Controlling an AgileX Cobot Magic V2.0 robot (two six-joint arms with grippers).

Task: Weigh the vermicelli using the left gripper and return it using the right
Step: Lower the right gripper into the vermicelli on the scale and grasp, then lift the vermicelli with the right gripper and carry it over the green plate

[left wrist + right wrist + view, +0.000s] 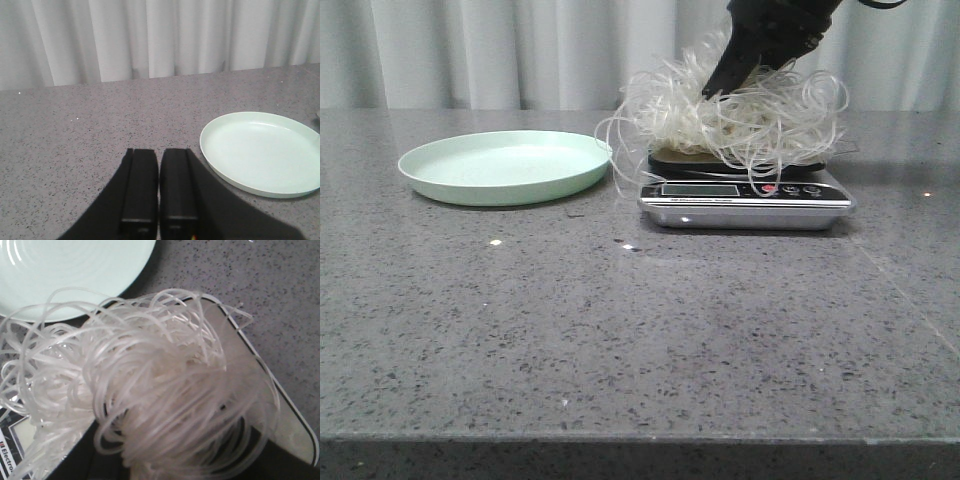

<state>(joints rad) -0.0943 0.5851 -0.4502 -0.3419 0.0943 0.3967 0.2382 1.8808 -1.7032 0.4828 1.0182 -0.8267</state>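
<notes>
We cannot see the jaw tips of the right gripper (725, 85) in the front view: they sink into the vermicelli (740, 110), and the arm is cut off at the picture's twelve o'clock edge. The tangle hides most of the scale (745, 195) platform, and its display is too small to read. In the right wrist view the strands (150, 390) bury the fingers only partly. In the left wrist view the plate (260, 152) is cropped at three o'clock.
</notes>
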